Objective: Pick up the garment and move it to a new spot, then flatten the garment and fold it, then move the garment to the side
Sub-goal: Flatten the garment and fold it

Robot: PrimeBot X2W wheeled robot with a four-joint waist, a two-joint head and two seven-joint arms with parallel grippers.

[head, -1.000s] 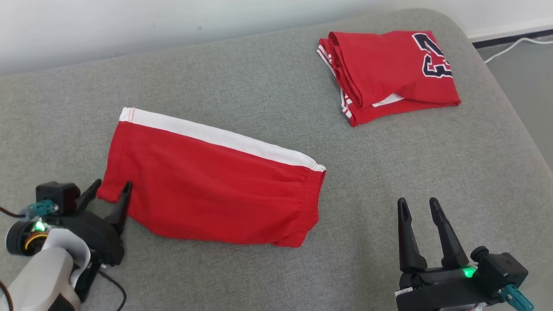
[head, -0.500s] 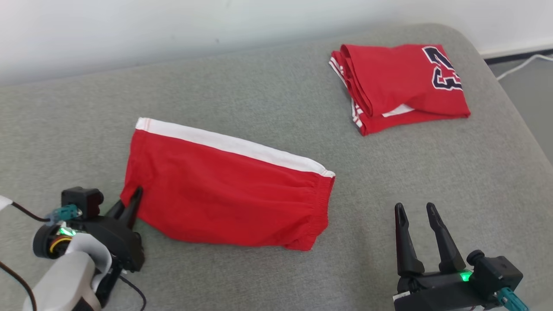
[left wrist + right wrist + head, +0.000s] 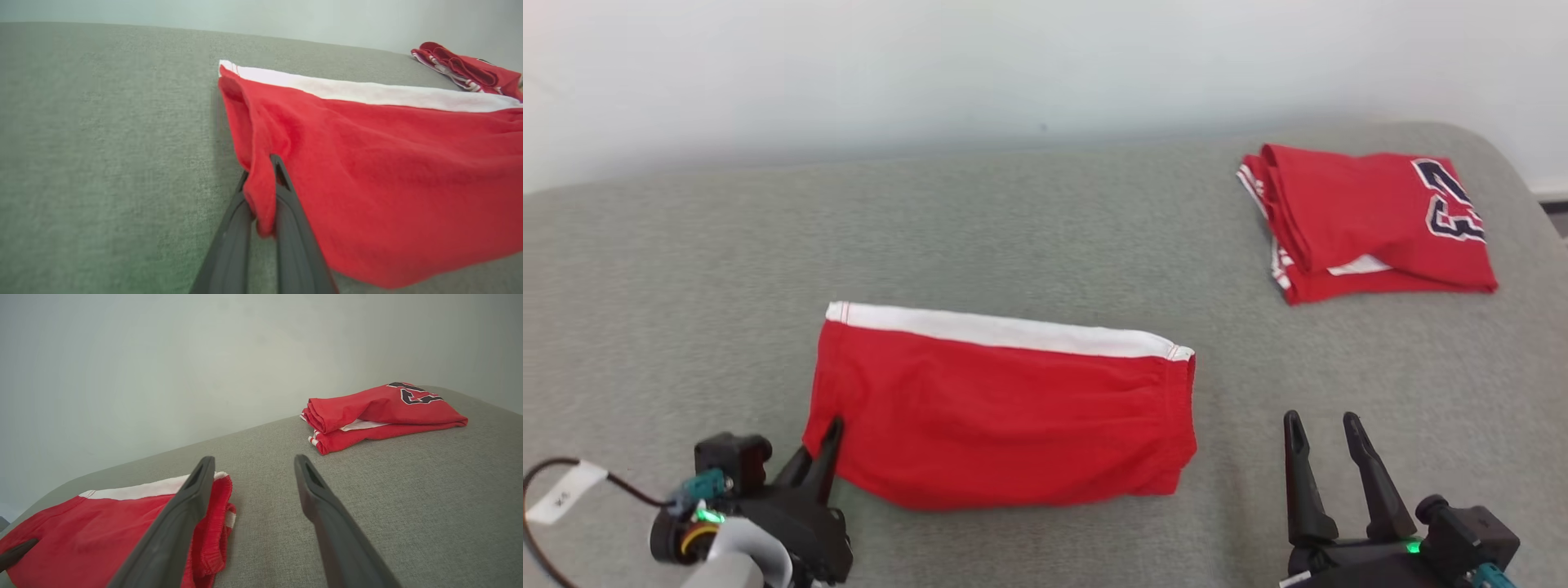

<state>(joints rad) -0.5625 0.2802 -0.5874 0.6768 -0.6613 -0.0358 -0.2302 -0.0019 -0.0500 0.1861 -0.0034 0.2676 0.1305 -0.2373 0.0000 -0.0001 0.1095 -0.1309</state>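
The garment [image 3: 1005, 416] is a pair of red shorts with a white side stripe, lying folded flat on the grey cushion [image 3: 1045, 229]. My left gripper [image 3: 832, 429] is at its near left corner and is shut on that corner. In the left wrist view, the garment [image 3: 388, 183] has a fold of red cloth pinched between the two dark fingers of the left gripper [image 3: 261, 179]. My right gripper [image 3: 1321, 420] stands open just right of the elastic waistband, touching nothing. In the right wrist view, the right gripper [image 3: 254, 459] frames bare cushion, with the garment [image 3: 94, 526] to its left.
A folded red jersey [image 3: 1372, 216] with dark numerals lies at the far right of the cushion, apart from the shorts. A pale wall rises behind the cushion. A thin cable with a white tag [image 3: 560, 494] hangs by my left wrist.
My left gripper, open around the garment's corner a second ago, has closed on it. The whole head picture has shifted, so the camera has moved. The right gripper stays open.
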